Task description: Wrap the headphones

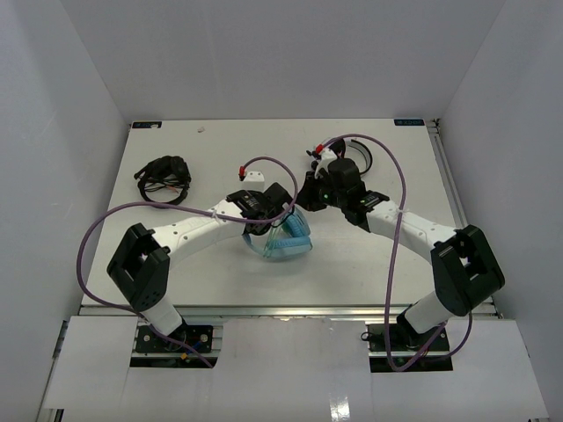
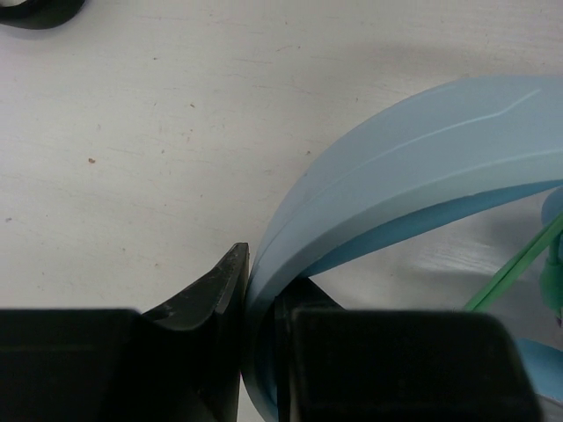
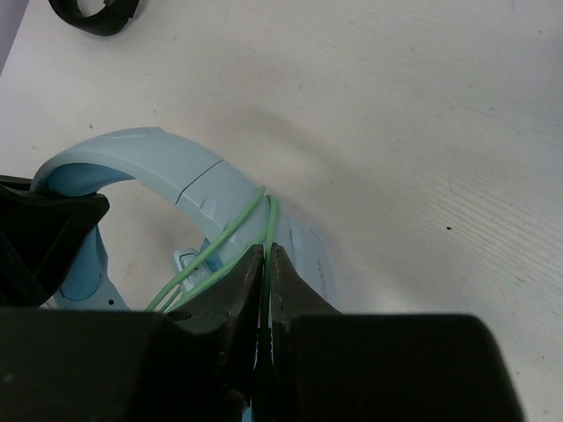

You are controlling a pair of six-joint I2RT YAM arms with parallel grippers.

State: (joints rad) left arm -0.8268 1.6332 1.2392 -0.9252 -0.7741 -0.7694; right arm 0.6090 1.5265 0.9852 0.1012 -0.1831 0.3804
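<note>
The light blue headphones [image 1: 288,237] sit at the table's middle. My left gripper [image 1: 271,214] is shut on their wide headband [image 2: 396,167], which passes between its fingers [image 2: 215,290] in the left wrist view. My right gripper [image 1: 310,195] is shut on the thin pale green cable [image 3: 270,224], just beside the headband [image 3: 176,176]. In the right wrist view several turns of cable lie across the headband. A green cable strand [image 2: 515,268] shows at the right of the left wrist view.
Black headphones [image 1: 164,180] lie at the table's left, also at the top left of the right wrist view [image 3: 97,13]. White-and-black headphones [image 1: 356,154] lie behind my right arm. A small white part with a red tip [image 1: 253,174] is fixed on my left gripper.
</note>
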